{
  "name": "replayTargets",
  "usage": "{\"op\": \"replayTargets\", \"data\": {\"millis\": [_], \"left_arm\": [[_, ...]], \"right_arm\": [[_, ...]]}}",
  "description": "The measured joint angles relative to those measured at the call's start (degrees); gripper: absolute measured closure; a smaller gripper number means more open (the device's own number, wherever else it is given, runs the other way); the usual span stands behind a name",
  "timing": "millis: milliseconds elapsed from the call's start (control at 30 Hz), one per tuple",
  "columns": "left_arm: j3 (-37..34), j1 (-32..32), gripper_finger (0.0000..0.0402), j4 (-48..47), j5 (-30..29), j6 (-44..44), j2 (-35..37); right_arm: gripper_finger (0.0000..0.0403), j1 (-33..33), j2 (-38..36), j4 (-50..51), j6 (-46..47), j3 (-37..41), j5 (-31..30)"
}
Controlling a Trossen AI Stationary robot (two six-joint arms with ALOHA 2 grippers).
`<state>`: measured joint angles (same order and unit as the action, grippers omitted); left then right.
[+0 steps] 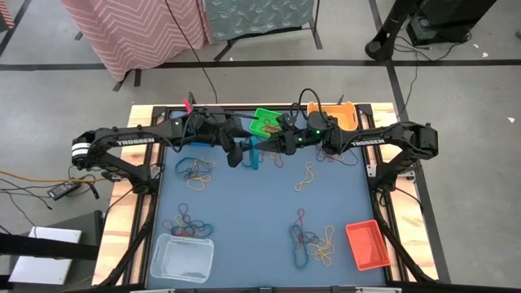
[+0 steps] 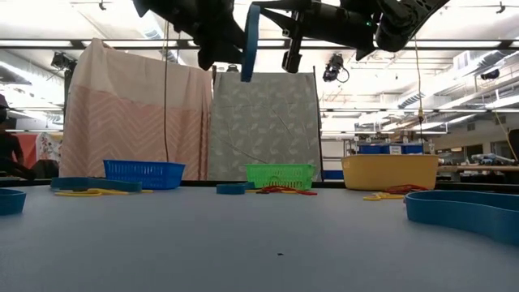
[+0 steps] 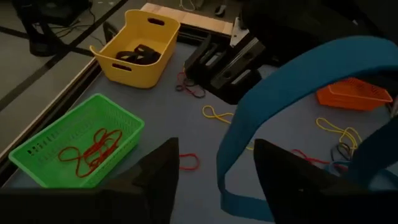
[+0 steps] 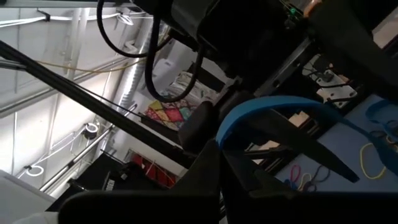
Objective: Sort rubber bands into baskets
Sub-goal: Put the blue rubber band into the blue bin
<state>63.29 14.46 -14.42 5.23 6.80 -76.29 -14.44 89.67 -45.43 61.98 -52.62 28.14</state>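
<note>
A wide blue rubber band (image 2: 249,42) hangs high above the table between my two grippers; it also shows in the high view (image 1: 253,155). My right gripper (image 4: 221,155) is shut on it. My left gripper (image 3: 217,180) is open, with a finger on either side of the band's lower part (image 3: 233,186); I cannot tell if it touches. The green basket (image 1: 267,122) holds red bands (image 3: 93,149). The yellow-orange basket (image 3: 140,46) holds black bands. The blue basket (image 2: 144,173) stands at the far left. My right gripper pinches the blue band at one end of its loop (image 4: 225,132) between its two fingers. The fingers come level from the table's right side. The band is lifted clear of the table and hangs down below the hold as an open loop.
Loose bands lie in heaps on the blue mat (image 1: 195,172), (image 1: 186,221), (image 1: 306,174), (image 1: 313,244). The clear white basket (image 1: 182,257) stands at the near left and the red-orange basket (image 1: 365,244) at the near right. Both arms meet near the far edge.
</note>
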Motion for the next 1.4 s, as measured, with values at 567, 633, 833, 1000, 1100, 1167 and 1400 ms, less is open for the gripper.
{"op": "replayTargets", "data": {"millis": [567, 633, 833, 1000, 1100, 1167, 1400], "left_arm": [[0.0, -0.7, 0.0313, 1.8, 0.0, 1.8, -2.9], [0.0, -0.7, 0.0334, 1.9, 0.0, 1.8, -2.8], [0.0, -0.6, 0.0393, 2.4, 0.0, 1.8, -2.8], [0.0, -0.6, 0.0396, 2.4, -0.4, 2.7, -2.8], [0.0, -0.5, 0.0398, 2.3, -1.2, 2.7, -2.8], [0.0, -0.3, 0.0398, 2.2, -1.3, 2.9, -2.8], [0.0, 1.2, 0.0400, -0.5, -1.3, 3.1, -2.8]], "right_arm": [[0.0394, 0.0, 0.0, -3.0, 0.5, 0.0, 0.0], [0.0394, 0.0, 0.0, -3.3, 0.7, 0.0, 0.0], [0.0394, 0.0, 0.0, -3.5, 0.9, 0.0, 0.0], [0.0394, 0.0, 0.0, -3.8, 0.9, 0.0, 0.1], [0.0390, 0.0, 0.0, -4.1, 1.9, 0.0, 0.1], [0.0379, 0.0, 0.0, -4.7, 3.9, 0.0, 0.0], [0.0289, 0.0, 0.0, -8.5, 6.5, 0.0, 0.1]]}}
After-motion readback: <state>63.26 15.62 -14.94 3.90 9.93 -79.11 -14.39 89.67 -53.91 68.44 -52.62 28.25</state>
